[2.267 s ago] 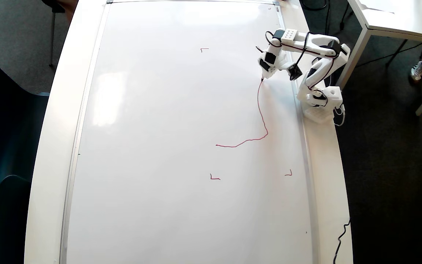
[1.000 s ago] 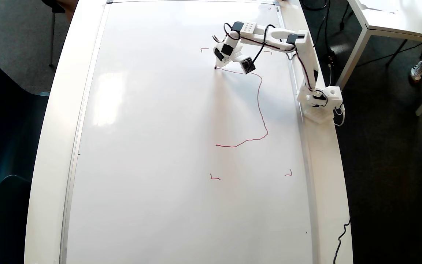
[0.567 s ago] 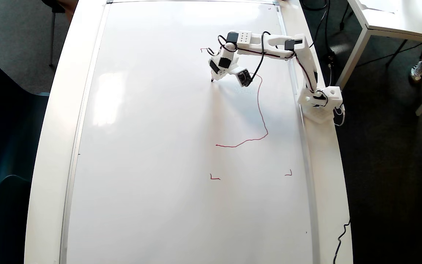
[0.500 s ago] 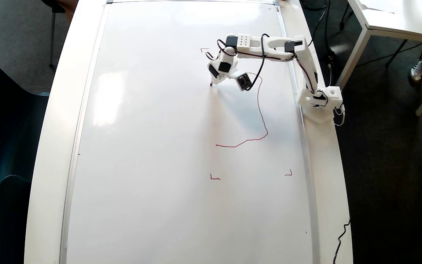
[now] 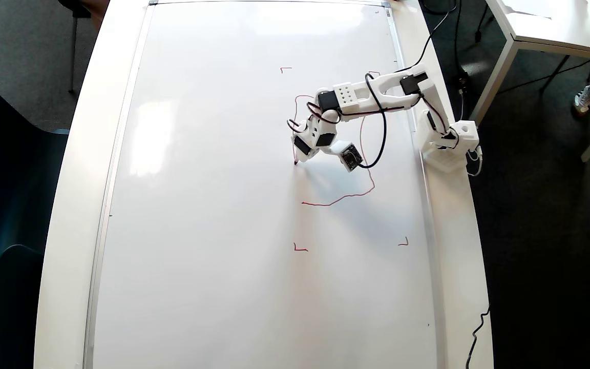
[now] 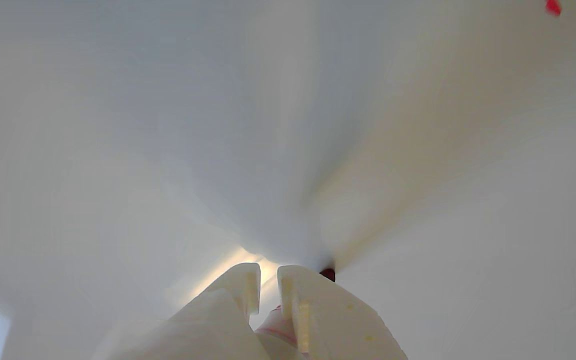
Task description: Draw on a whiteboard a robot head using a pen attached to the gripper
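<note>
Now the pincer [image 5: 301, 154], pinching the pen [image 5: 296, 160], is dragging its tip down the left side of the robot head [image 5: 361, 148] on the whiteboard [image 5: 213, 205], nearing the lower stroke's open end, so the outline is almost closing.

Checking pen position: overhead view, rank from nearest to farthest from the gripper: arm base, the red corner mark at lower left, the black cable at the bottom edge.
From the gripper:
1. Lower-left corner mark, below it.
2. Arm base, to its right, off the whiteboard.
3. Black cable, far lower right.
</note>
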